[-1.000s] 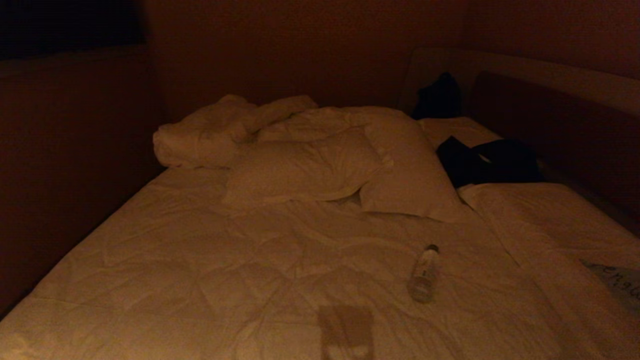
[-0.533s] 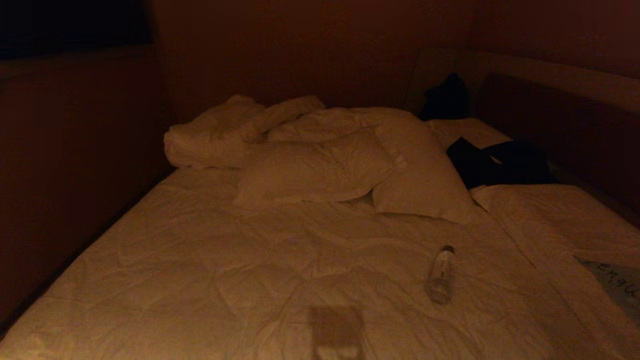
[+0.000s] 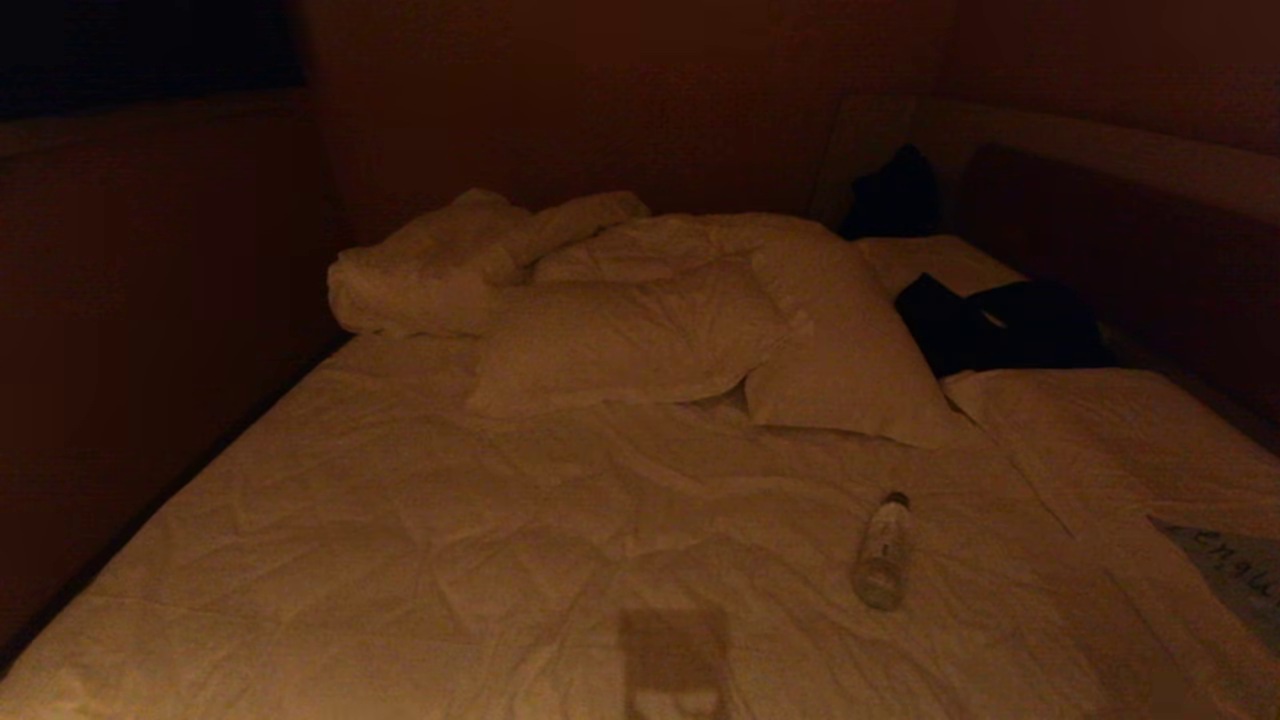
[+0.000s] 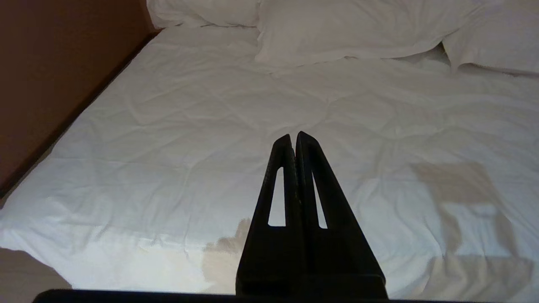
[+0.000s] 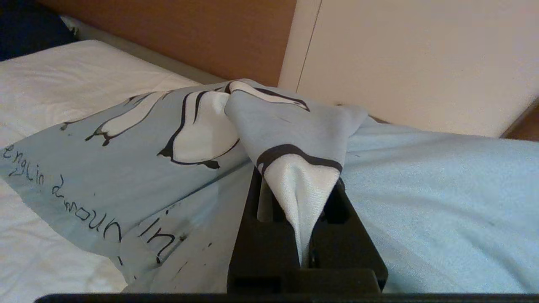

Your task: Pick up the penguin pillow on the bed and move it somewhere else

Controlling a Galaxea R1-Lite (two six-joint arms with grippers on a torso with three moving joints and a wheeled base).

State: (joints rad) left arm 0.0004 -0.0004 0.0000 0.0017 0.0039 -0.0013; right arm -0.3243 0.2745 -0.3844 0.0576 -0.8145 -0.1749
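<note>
The whole view has swung slightly while the right gripper (image 5: 305, 235) stays clamped on a bunched fold of the penguin pillow (image 5: 126, 168) at the bed's (image 3: 400, 520) near right edge, so carrying seems underway; the left gripper (image 4: 294, 143) hangs closed, idle.

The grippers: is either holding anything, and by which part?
The right gripper pinches a bunched fold of the penguin pillow. The left gripper is shut on nothing.

You see the bed (image 3: 400, 520) under a rumpled white duvet: two white pillows (image 3: 640, 345) at the far end, a bottle (image 3: 882, 550) near right, the penguin pillow (image 3: 1235, 580) at the right edge.
</note>
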